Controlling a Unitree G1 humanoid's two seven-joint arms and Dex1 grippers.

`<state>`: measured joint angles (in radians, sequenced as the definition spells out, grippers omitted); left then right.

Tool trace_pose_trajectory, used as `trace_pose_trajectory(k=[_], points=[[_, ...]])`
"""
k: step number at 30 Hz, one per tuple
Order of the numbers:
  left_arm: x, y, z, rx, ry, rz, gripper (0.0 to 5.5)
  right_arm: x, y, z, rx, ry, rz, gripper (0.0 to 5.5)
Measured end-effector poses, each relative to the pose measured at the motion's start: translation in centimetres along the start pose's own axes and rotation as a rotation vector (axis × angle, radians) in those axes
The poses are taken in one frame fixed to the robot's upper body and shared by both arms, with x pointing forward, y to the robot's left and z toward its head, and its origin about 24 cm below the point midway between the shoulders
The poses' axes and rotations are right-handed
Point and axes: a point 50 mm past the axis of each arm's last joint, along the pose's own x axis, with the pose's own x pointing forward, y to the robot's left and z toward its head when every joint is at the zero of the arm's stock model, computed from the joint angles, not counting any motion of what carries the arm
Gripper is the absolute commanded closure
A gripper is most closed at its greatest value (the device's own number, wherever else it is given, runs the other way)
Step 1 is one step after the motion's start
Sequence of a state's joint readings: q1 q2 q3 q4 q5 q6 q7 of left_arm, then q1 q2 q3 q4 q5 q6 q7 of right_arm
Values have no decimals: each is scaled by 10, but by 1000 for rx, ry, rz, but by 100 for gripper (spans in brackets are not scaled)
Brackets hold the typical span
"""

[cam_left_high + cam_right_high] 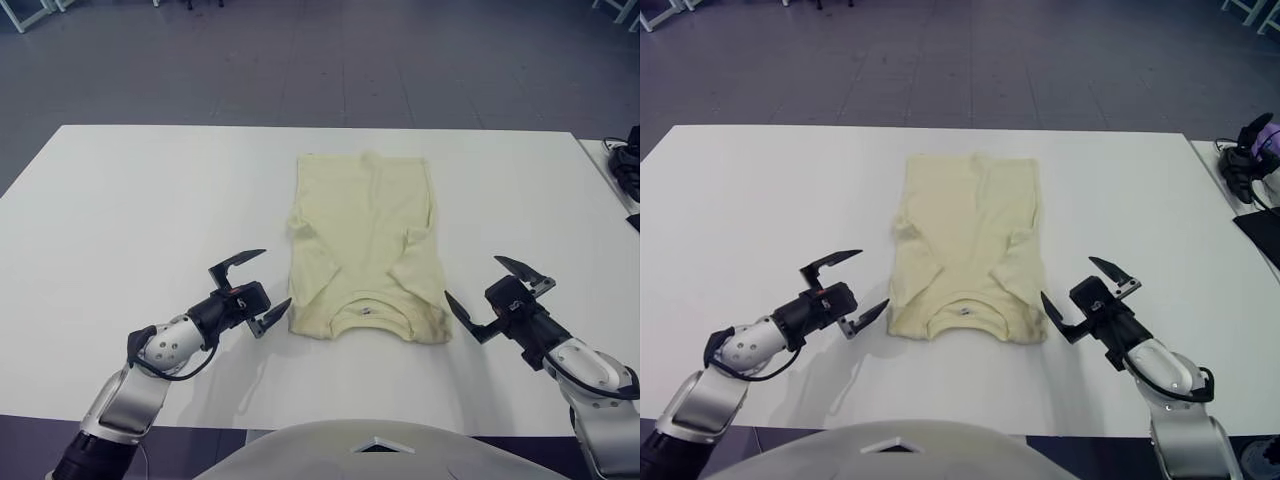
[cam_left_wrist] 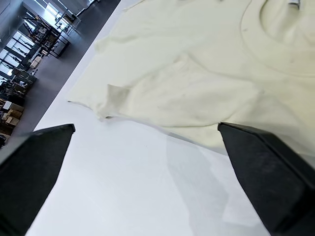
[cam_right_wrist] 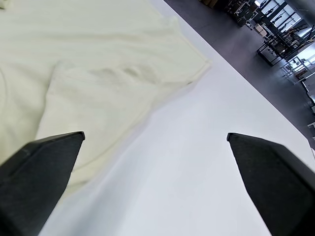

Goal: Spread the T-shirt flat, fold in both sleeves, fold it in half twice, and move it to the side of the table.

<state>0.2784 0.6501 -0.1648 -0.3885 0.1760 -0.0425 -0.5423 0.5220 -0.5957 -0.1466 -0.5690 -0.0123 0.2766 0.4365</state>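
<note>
Both left claw (image 1: 275, 277) and right claw (image 1: 472, 277) gape; wrist views show T-shirt (image 2: 206, 73) creases.

1. T-shirt (image 1: 365, 225), neck label (image 1: 365, 312): a small pale tag sewn inside the collar, at the edge nearest the robot. Its print is too small to read. The same tag appears at the frame edge in the left wrist view, and is no more legible there.
2. Left claw (image 1: 277, 276), red mark (image 1: 239, 291): a small red spot on the black housing behind the fingers. No characters can be made out.
3. No other text, number or sign can be read.
</note>
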Motion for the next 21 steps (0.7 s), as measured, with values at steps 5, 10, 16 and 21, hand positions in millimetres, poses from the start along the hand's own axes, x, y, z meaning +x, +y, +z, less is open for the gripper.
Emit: trace_pose_trajectory(k=[5,10,16,21], points=[[5,-11,-2,32,13,-63,10,-1,11,-21,-31,96,49,12],[11,-18,-1,92,8,-116,10,4,14,-24,-79,84,57,12],[4,-20,-3,150,18,-155,10,4,13,-23,-113,71,61,12],[-12,-8,-7,181,72,-113,10,-7,-3,-2,-55,-56,6,12]])
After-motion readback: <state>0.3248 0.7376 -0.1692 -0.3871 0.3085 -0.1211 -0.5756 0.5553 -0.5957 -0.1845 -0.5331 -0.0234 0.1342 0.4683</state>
